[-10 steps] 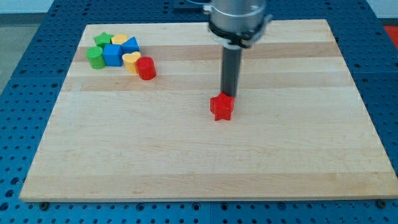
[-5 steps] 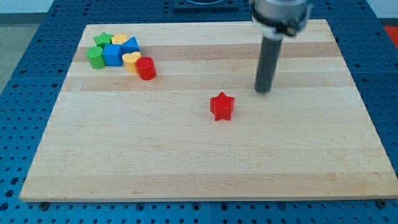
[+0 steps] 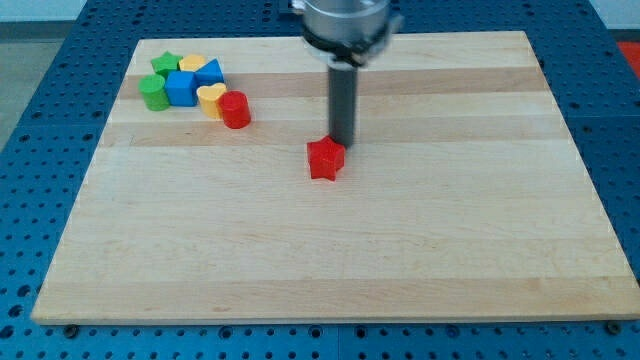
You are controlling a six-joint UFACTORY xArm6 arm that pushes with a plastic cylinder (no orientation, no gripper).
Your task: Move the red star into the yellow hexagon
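Observation:
The red star [image 3: 326, 159] lies near the middle of the wooden board [image 3: 330, 260]. My tip [image 3: 342, 146] is right at the star's upper right side, touching or nearly touching it. The yellow hexagon [image 3: 191, 65] shows only partly, at the top of a cluster of blocks in the view's upper left, far to the left of the star.
The cluster holds a green star [image 3: 165, 64], a green cylinder [image 3: 153, 92], a blue cube [image 3: 181, 87], another blue block [image 3: 210, 72], a yellow heart [image 3: 210, 99] and a red cylinder [image 3: 235, 110].
My tip swung out to the right, then came back left against the red star. The star has slid left and slightly up the view.

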